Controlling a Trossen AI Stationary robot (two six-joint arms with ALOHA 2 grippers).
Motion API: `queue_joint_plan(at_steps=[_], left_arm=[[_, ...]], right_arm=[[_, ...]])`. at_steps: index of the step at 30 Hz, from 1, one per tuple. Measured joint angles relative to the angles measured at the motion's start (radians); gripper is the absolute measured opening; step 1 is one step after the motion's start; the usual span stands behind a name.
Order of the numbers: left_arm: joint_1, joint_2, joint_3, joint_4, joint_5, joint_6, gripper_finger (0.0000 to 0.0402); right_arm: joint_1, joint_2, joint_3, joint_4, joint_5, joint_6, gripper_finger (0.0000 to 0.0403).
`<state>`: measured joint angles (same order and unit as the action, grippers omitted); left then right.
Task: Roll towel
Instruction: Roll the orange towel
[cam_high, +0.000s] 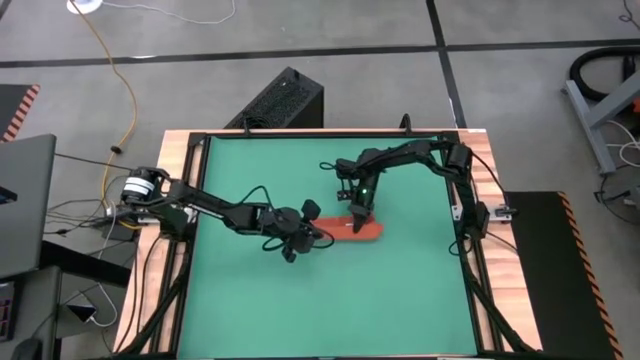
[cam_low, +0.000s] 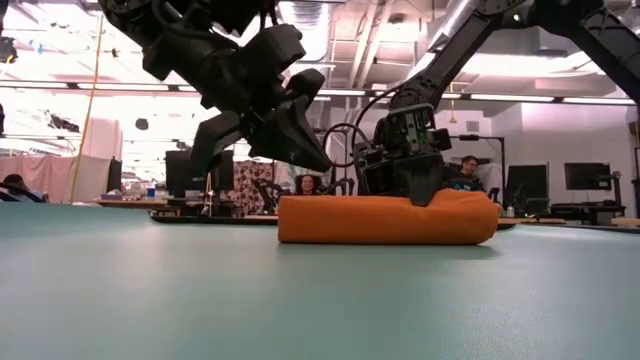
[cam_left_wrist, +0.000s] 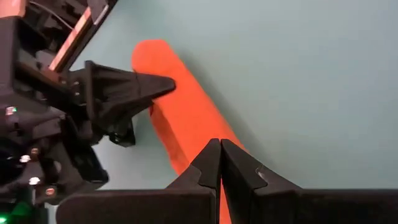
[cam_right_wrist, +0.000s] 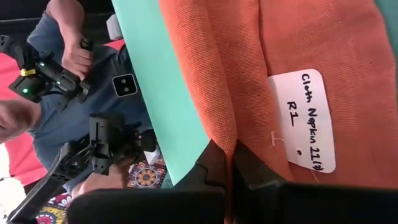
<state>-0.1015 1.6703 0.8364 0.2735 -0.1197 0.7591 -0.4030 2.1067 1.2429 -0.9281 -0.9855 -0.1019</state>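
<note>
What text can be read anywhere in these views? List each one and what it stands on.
"Cloth Napkin 11(?)": handwritten on the white tag attached to the towel; the last character is unclear.
"R1": second handwritten line on the same tag.
No other readable text shows in any view; screens in the room behind the table are too small to read.
</note>
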Motion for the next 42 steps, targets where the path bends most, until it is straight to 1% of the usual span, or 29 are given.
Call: queue_joint_plan(at_steps=[7,9,13,17,20,23,26,28,32,37,42], left_arm=[[0.028,0.019,-0.006,-0.012,0.012,-0.001,0.0],[0.034,0.05,-0.001,0.008,0.039,-0.003,0.0],[0.033,0.112,0.007,0.018,-0.027,0.03,0.0],[0.038,0.147,0.009,0.038,-0.049,0.044,0.0],[0.056,0.157,0.009,0.028,-0.06,0.006,0.0],[0.087,0.164,0.011,0.005,-0.033,-0.047,0.0],[0.11,0.164,0.011,-0.023,0.022,-0.083,0.0],[0.122,0.164,0.011,-0.031,0.03,-0.103,0.0],[0.143,0.164,0.011,-0.039,0.066,-0.12,0.0],[0.159,0.164,0.011,-0.05,0.093,-0.144,0.0],[0.174,0.164,0.01,-0.07,0.122,-0.161,0.0]], right_arm=[[0.001,0.006,0.027,-0.014,0.002,0.032,0.0009],[0.001,0.006,0.033,-0.014,0.003,0.049,0.0009],[0.001,0.007,0.043,-0.02,0.003,0.053,0.0009],[0.001,0.007,0.047,-0.033,-0.004,0.053,0.0009],[0.003,0.007,0.047,-0.041,-0.001,0.052,0.0009],[0.006,0.007,0.047,-0.035,0.027,0.058,0.0018],[0.006,0.007,0.047,-0.013,0.083,0.065,0.0041],[0.007,0.007,0.046,0.0,0.108,0.07,0.0056],[0.006,0.007,0.051,0.02,0.119,0.087,0.0081],[-0.006,-0.016,0.069,0.013,0.159,0.072,0.0106],[-0.032,-0.066,0.075,0.004,0.322,0.049,0.0112]])
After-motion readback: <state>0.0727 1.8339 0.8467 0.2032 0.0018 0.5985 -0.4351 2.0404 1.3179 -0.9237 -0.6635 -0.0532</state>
